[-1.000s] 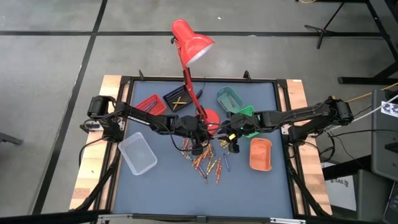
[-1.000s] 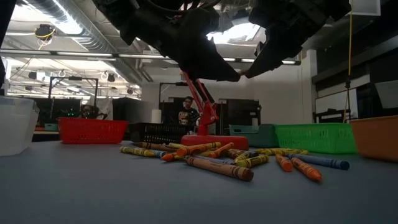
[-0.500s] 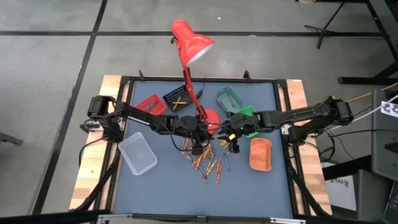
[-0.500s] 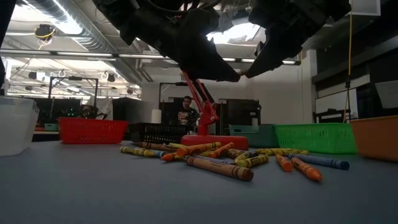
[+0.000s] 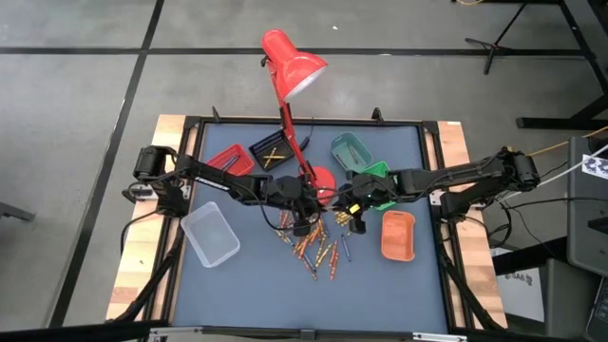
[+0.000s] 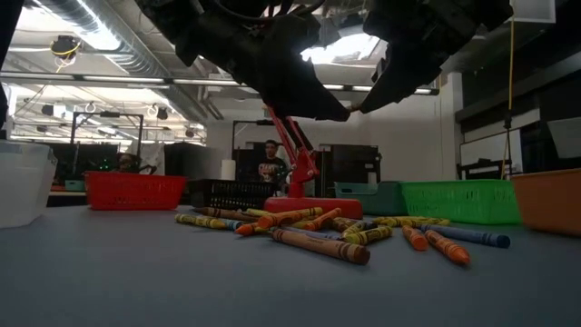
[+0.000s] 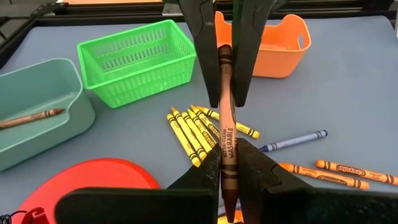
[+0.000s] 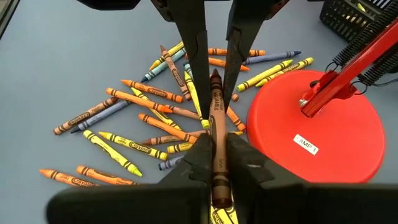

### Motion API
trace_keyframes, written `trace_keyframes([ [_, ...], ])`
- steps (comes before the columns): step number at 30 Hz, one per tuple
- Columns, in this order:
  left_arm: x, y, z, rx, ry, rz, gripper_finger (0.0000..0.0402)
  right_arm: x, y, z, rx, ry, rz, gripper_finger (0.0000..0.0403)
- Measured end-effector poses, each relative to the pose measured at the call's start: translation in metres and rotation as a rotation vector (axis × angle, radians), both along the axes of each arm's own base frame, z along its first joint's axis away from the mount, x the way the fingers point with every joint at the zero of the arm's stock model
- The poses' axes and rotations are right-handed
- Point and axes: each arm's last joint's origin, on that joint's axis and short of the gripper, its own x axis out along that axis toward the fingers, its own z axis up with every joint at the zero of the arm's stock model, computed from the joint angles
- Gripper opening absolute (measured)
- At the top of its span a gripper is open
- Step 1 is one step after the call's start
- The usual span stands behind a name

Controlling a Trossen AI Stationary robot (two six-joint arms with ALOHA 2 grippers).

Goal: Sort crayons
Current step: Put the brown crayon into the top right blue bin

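- grippers meeting above the middle of the table [image 5: 218, 294], each closed on one end of the same brown crayon [image 7: 227, 140]; the crayon is clear of the table surface.
- left gripper [image 7: 228, 163]: fingers pinched narrowly onto the crayon's near end in the left wrist view; in the high view it sits at the table's centre [image 5: 302, 226], its arm reaching in from 9 o'clock.
- right gripper [image 8: 214, 155]: fingers likewise pinched on the crayon's other end; in the high view it lies just to the 3 o'clock side of the left gripper [image 5: 353, 220], its arm coming from 3 o'clock.
- crayons [image 5: 321, 249]: loose scatter on the table below the two grippers and toward 6 o'clock, mostly orange and yellow, with a few blue-grey.
- lamp base [image 8: 311, 134]: red disc at 12 o'clock from the scatter, some crayons lying just beside its edge.
- trays: green basket [image 7: 138, 62] and orange tray [image 7: 273, 40] toward 3 o'clock of the grippers; teal tray [image 7: 37, 118] at about 1 o'clock, with one brown crayon inside; red tray [image 5: 228, 158] and black basket [image 5: 270, 152] at 11 o'clock; clear tray [image 5: 211, 235] at 8 o'clock.
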Motion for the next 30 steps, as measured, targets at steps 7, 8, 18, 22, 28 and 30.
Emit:
trace_keyframes([
  [7,0.000,0.001,0.000,0.017,-0.003,0.028,0.0016,0.000,0.000,0.000,0.000,-0.001,-0.001,0.0037],
  [8,0.000,0.001,0.000,0.018,-0.003,0.031,0.0016,0.000,0.000,0.000,0.000,0.000,-0.001,0.0029],
  [18,0.000,0.001,0.000,0.022,-0.002,0.038,0.0016,0.000,0.000,0.000,-0.001,0.000,-0.001,0.0033],
  [22,0.000,0.001,0.000,0.024,-0.002,0.039,0.0017,0.000,0.000,0.000,-0.007,0.000,-0.005,0.0023],
  [28,0.000,0.002,0.001,0.030,-0.006,0.053,0.0059,0.000,-0.005,0.000,-0.020,-0.001,-0.033,0.0016],
  [30,0.000,0.002,0.000,0.036,-0.005,0.065,0.0080,0.001,-0.011,0.000,-0.021,0.002,-0.050,0.0025],
])
